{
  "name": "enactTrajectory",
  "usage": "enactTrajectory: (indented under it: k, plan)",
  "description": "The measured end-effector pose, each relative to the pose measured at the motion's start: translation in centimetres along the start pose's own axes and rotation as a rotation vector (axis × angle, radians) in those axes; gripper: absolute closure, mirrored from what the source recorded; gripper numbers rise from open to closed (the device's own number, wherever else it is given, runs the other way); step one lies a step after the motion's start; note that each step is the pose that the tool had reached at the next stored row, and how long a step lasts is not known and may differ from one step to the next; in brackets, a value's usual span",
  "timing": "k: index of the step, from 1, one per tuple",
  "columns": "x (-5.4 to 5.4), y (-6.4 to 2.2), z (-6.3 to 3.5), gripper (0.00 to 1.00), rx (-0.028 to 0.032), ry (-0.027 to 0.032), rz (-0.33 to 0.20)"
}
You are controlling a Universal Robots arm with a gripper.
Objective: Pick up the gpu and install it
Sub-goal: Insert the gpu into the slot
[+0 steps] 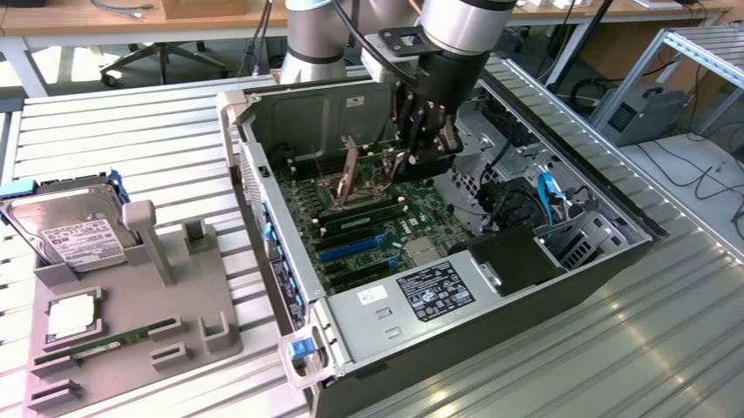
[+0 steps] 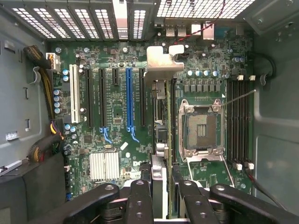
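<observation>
Tool [image 2: 162, 189] holds the gpu [image 2: 163, 63] edge-on beside the blue slot [image 2: 129, 100]

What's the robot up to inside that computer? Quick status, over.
Gripper shut on the gpu. Card edge-on above the motherboard slots, not seated. Slots beside it look unobstructed.

From my station I see the work laid out on a bench [image 1: 139, 148] of ribbed aluminium slats, which catch a bright glare. Behind it runs a wooden desk [image 1: 70, 22], with the wheeled base of an office chair [image 1: 163, 57] beneath. On the exterior view's right stands an aluminium frame rack [image 1: 698, 52] with a grey box [image 1: 645, 109] at its foot, and black cables [image 1: 709, 178] trail over the pale floor [image 1: 680, 161].
</observation>
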State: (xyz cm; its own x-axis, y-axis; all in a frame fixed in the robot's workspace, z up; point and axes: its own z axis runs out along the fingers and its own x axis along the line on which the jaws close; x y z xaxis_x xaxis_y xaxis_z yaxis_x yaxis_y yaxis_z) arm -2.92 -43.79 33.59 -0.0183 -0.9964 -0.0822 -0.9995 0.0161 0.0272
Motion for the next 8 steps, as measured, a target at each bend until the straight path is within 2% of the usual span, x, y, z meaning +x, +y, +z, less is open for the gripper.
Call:
enactTrajectory:
  k: [8]
  plan:
    - [0.00,0.29,0.01,0.73,0.0002,0.0000,0.000]
